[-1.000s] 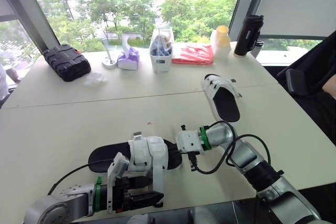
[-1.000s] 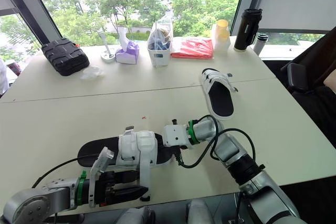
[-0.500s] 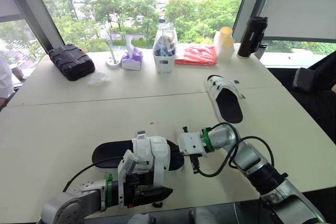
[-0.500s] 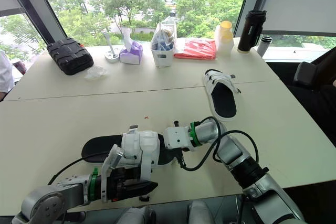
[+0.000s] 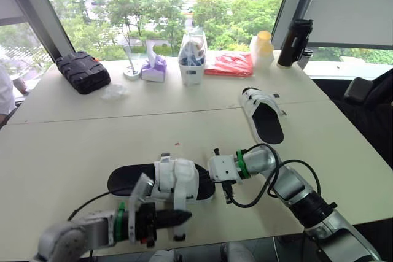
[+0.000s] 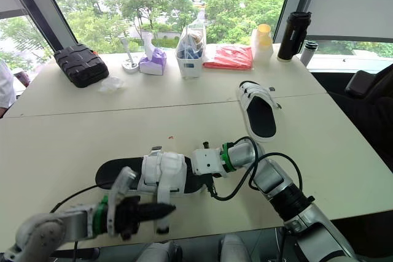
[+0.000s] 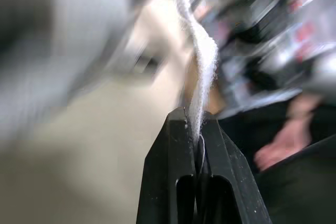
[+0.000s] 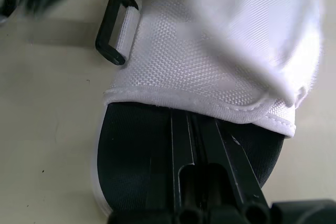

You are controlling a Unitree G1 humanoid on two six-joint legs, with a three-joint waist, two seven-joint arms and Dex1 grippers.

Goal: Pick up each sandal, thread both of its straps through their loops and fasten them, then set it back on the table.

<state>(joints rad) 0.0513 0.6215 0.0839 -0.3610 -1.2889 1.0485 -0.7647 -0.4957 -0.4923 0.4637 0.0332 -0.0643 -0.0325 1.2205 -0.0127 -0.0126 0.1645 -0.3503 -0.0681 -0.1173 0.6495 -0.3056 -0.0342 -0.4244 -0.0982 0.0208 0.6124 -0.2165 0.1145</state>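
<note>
The near sandal [image 5: 132,180], black sole with white straps, lies on the table [image 5: 73,145] close to its front edge. My left gripper [image 5: 184,216] sits just in front of it, shut on a loose white strap [image 7: 202,61] that hangs off the sandal's near side. In the left wrist view the fingers [image 7: 173,171] pinch that strap. At the sandal's toe end my right gripper [image 8: 191,116] is shut, its tips lying on the black footbed under the white upper [image 8: 226,61], beside a black loop [image 8: 115,24]. The second sandal [image 5: 264,118] lies further back on the right.
Along the window stand a black case [image 5: 83,72], a tissue box [image 5: 152,69], a white bin [image 5: 191,59], a red packet [image 5: 227,64], a yellow-capped bottle [image 5: 263,47] and a black flask [image 5: 291,41]. A person's sleeve [image 5: 5,93] shows at the left edge.
My left gripper went from open to shut on the white strap and rose a little. The right arm held still; the camera tilted slightly.
</note>
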